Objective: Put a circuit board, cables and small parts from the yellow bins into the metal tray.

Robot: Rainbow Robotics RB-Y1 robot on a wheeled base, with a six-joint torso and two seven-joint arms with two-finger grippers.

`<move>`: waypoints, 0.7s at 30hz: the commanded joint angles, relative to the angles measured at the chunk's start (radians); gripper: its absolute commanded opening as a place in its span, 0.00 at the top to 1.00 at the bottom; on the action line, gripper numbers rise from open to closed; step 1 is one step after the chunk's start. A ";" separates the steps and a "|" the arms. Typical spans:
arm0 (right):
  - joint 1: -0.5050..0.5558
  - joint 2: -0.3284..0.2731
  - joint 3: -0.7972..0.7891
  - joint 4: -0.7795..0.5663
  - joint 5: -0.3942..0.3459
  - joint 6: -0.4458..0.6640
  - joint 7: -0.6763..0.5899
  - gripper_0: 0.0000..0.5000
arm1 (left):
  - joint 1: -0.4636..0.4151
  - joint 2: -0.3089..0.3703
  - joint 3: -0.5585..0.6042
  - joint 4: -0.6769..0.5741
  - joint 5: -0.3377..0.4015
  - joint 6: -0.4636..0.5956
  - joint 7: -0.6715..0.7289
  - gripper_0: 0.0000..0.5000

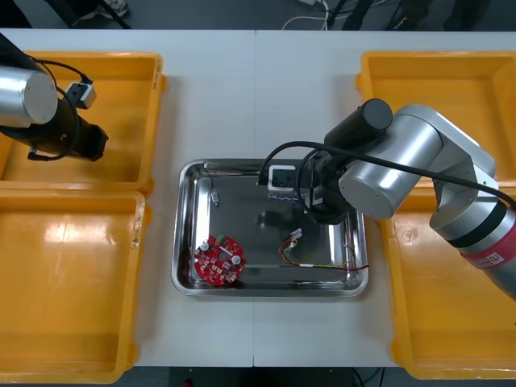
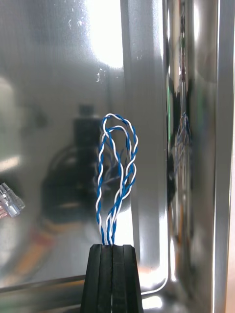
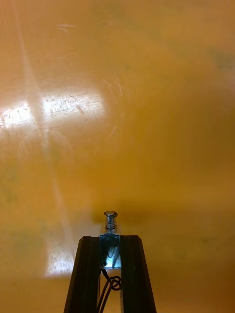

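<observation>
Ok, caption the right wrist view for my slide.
Right gripper shut on a twisted blue and white cable over the shiny metal tray.

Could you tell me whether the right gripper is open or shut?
The right gripper is shut on the blue and white cable, its ends pinched between the fingers, over the metal tray.

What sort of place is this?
Likely a lab or workshop sorting bench: a light table with yellow bins either side of a metal tray holding a circuit board. The right gripper holds a blue and white cable over the tray; the left gripper holds a small metal part over a bin.
</observation>
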 commanded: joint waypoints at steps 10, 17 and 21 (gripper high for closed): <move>0.038 -0.018 0.032 -0.033 0.048 -0.047 0.037 1.00 | -0.038 0.030 0.133 -0.154 -0.028 0.190 -0.076 1.00; 0.038 -0.018 0.033 -0.034 0.051 -0.058 0.032 0.64 | -0.038 0.031 0.153 -0.235 -0.056 0.298 -0.064 1.00; 0.038 -0.013 0.033 -0.033 0.061 -0.061 0.032 0.17 | -0.038 0.030 0.157 -0.284 -0.056 0.354 -0.050 1.00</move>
